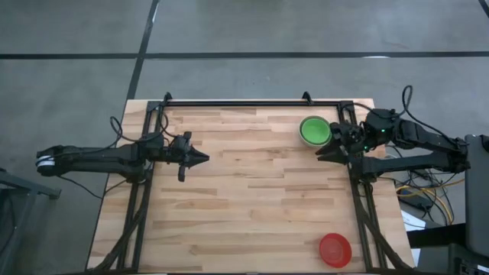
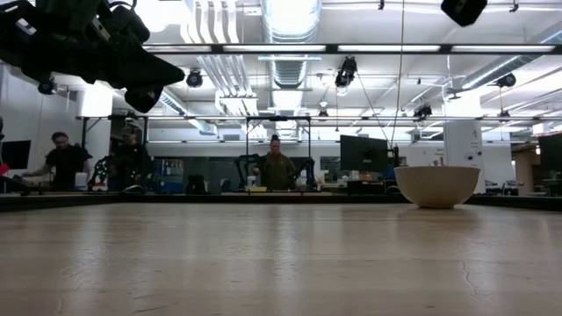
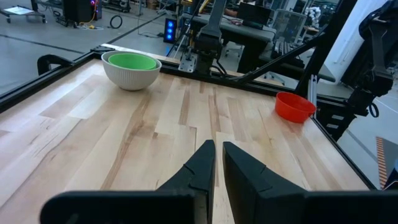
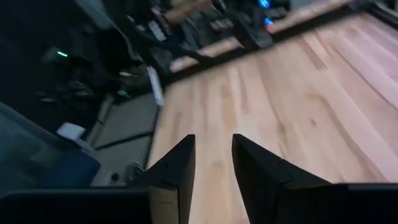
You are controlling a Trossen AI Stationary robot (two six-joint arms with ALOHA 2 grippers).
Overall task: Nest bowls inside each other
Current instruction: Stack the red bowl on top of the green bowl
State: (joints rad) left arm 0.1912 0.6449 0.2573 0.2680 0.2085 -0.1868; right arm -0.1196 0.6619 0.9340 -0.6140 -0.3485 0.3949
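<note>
A green bowl [image 1: 313, 129] sits inside the white bowl [image 3: 131, 76] near the far right corner of the table [image 1: 244, 198]. The red bowl [image 1: 335, 249] stands alone at the near right corner, so it is probably next. The right gripper [image 1: 322, 156], just beside the nested bowls, has its fingers apart and empty. The left gripper [image 1: 203, 158], by the left edge, is closed on nothing.
</note>
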